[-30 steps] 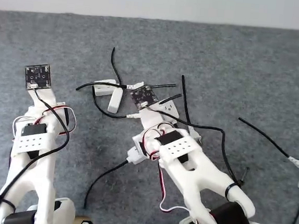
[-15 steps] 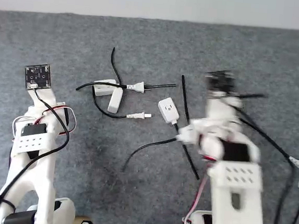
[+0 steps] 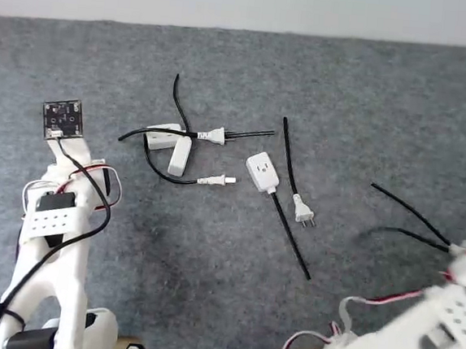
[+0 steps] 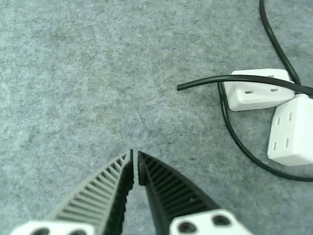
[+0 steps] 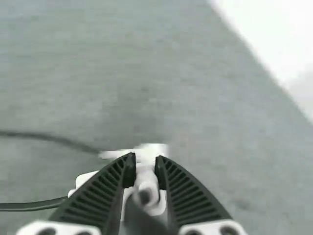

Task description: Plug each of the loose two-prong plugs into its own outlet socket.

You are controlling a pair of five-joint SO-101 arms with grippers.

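Observation:
Two white outlet sockets [image 3: 170, 143] lie together left of centre, crossed by black cords; the left wrist view has them as the sockets [image 4: 274, 110]. Beside them lie a plug [image 3: 212, 135] and another plug [image 3: 218, 180]. A third socket [image 3: 262, 170] and a plug [image 3: 303, 211] on a black cord lie mid-table. My left gripper [image 4: 135, 160] hovers shut over bare carpet, short of the paired sockets. My right arm [image 3: 449, 312] is at the table's right edge. My right gripper [image 5: 144, 160] is slightly open, straddling a white corded piece [image 5: 145, 183].
Grey carpet [image 3: 370, 97] covers the table up to a pale wall at the back. Loose black cords [image 3: 405, 210] run toward the right edge. Open carpet lies between the two arms in front.
My right arm swung from the table's middle to the far right edge, leaving a socket and a corded plug lying mid-table. The left arm barely moved.

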